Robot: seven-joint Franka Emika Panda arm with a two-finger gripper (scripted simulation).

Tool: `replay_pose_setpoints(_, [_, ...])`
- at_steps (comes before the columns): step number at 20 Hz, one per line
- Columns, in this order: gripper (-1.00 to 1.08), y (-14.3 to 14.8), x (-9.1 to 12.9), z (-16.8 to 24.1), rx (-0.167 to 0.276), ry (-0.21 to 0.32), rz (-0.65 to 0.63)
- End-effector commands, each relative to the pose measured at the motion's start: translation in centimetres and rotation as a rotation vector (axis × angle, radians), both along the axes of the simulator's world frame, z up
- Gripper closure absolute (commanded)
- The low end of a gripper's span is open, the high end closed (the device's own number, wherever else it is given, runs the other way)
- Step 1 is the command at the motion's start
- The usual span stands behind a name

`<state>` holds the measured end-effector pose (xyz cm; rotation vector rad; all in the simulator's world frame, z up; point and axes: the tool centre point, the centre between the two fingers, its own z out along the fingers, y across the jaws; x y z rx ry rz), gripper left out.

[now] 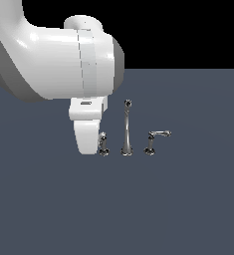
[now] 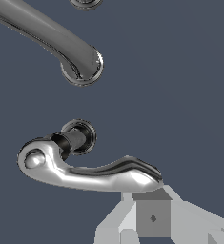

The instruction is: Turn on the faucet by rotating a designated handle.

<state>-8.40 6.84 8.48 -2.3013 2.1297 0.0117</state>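
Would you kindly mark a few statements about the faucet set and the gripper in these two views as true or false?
1. The spout is taller than both levers. True.
2. The gripper sits at the handle. True; its finger meets the lever's free end in the wrist view.
3. The right-hand lever is hidden behind the arm. False; it stands in plain sight, at the exterior view's right.
4. The faucet's three pieces lie tipped over. False; all stand upright on the grey floor.
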Motion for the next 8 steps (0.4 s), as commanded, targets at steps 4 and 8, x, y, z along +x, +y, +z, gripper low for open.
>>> replay_pose_setpoints(4, [1.08,-4.9,1.2,0.0,-0.007,-0.001,-0.048])
replay_pose_setpoints(8, [1.08,-6.8,1.7,0.0,-0.01,-0.001,-0.059])
